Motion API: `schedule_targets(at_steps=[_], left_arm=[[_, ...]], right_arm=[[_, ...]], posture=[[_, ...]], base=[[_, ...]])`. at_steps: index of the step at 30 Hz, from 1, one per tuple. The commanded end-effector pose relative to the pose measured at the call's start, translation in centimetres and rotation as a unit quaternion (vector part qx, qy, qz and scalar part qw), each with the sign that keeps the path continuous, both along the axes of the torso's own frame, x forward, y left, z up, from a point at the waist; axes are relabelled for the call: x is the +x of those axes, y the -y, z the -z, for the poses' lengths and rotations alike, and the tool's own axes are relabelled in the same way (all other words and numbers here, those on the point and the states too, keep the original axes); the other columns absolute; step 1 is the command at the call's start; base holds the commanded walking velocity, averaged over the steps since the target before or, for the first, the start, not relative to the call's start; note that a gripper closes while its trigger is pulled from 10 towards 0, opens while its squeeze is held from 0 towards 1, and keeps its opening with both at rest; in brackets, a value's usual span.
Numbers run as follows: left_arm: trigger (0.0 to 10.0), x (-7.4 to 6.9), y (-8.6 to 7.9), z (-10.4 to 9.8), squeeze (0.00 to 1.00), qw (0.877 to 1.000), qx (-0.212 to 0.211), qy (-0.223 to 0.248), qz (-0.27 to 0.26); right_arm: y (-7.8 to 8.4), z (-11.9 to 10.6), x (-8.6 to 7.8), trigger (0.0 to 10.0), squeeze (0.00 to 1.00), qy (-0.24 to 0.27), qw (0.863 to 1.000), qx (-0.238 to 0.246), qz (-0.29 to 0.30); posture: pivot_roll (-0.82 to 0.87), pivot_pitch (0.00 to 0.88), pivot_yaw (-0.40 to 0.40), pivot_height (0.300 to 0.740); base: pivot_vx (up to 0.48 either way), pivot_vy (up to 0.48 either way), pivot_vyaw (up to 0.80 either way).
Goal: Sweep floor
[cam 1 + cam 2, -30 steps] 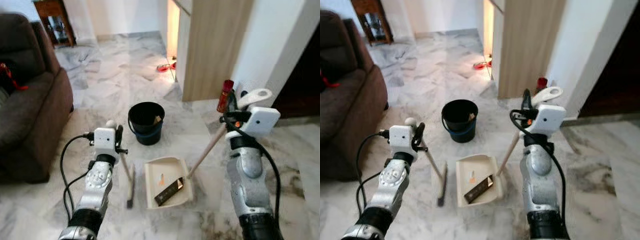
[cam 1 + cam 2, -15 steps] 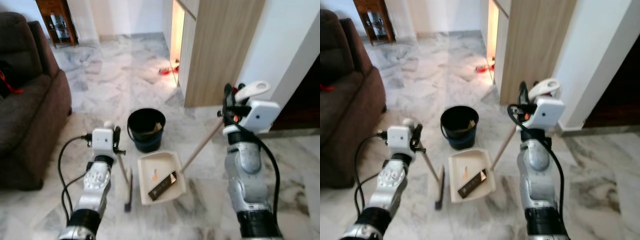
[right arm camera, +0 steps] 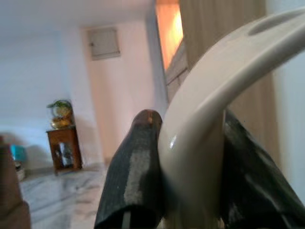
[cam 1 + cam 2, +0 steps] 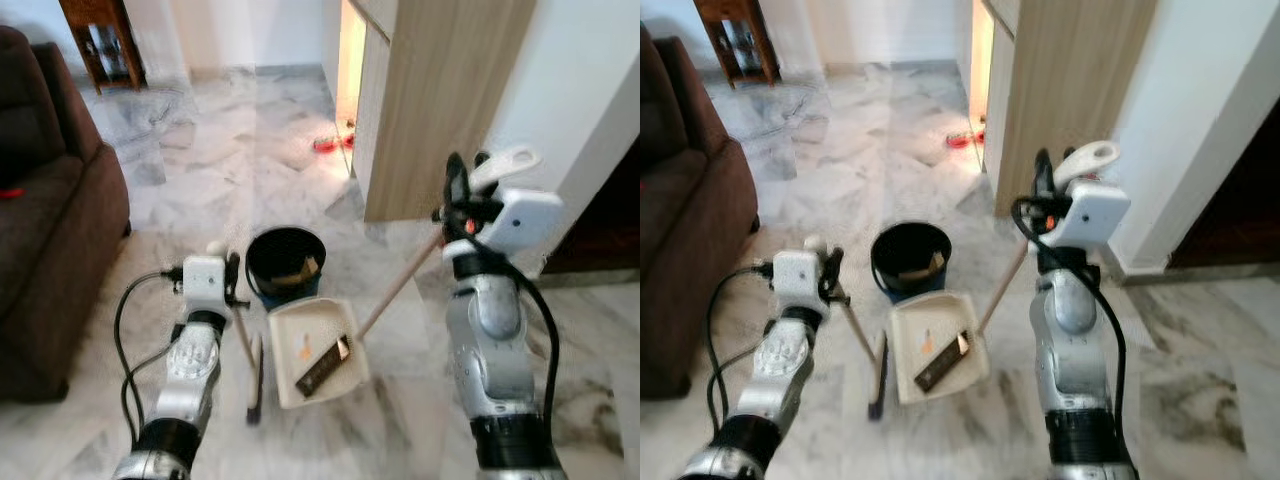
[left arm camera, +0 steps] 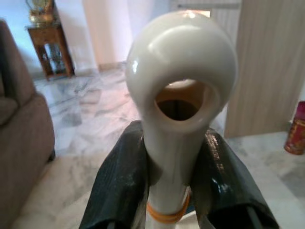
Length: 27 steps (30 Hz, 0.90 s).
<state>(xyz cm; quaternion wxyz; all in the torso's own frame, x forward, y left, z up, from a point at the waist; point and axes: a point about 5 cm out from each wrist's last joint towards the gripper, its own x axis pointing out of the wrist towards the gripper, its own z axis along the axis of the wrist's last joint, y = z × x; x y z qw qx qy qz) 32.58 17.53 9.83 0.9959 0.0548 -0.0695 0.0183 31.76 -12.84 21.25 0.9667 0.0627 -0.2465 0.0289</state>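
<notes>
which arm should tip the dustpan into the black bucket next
Right. The right gripper is shut on the dustpan handle, and the dustpan with debris sits against the black bucket. The left gripper holds the broom.

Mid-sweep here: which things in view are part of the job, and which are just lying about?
Part of the job:
left gripper shut on the broom
right gripper shut on the dustpan handle
dark debris in the dustpan
black bucket, touching the dustpan

Lying about:
sofa
wooden stand
red items by the doorway
</notes>
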Motion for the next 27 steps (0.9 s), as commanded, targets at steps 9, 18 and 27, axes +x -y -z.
schedule_targets(at_steps=[9, 18, 27], left_arm=[[10.0, 0.59, 0.53, -1.56, 0.00, 0.999, 0.004, 0.036, 0.010], [10.0, 0.54, 0.44, -1.52, 0.00, 0.999, 0.004, 0.035, 0.005], [10.0, 0.43, 0.12, -1.53, 0.00, 0.999, 0.006, 0.037, 0.003]], right_arm=[[0.19, -2.49, -0.42, 10.0, 0.00, 0.051, 0.999, 0.012, -0.001], [0.24, -2.35, -0.40, 10.0, 0.00, 0.044, 0.999, 0.017, -0.004], [0.07, -2.38, -0.35, 10.0, 0.00, 0.043, 0.999, 0.018, -0.009]], posture=[[-0.03, 0.000, 0.026, 0.740], [-0.03, 0.000, 0.024, 0.740], [-0.02, 0.000, 0.022, 0.740]], base=[[0.358, 0.000, -0.06], [0.361, 0.000, 0.00], [0.367, 0.000, 0.00]])
